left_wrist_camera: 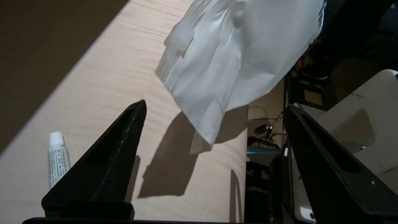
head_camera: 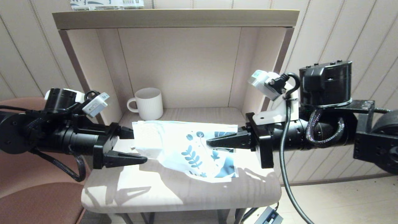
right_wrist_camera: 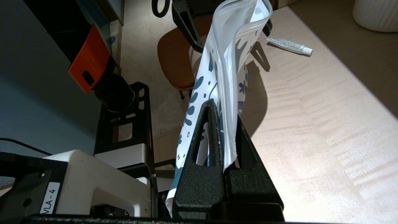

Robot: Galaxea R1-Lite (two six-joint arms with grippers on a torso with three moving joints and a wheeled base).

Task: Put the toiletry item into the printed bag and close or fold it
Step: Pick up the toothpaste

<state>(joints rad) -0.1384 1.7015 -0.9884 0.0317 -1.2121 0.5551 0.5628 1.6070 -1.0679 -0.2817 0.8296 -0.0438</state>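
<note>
One small toiletry item [right_wrist_camera: 289,46] lies loose on the bench [head_camera: 174,193], just left of the printed bag [head_camera: 192,149], whose leafy end the right hand [right_wrist_camera: 224,137] pinches shut, holding it aloft. With fingers spread wide, the left hand [head_camera: 130,146] should descend squarely over the tube before closing.

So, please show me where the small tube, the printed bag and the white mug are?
small tube [right_wrist_camera: 290,45], right wrist view, middle of its body, lying on the shelf.
printed bag [head_camera: 199,149], head view, on the leaf print.
white mug [head_camera: 151,104], head view, on its ribbed side.
</note>
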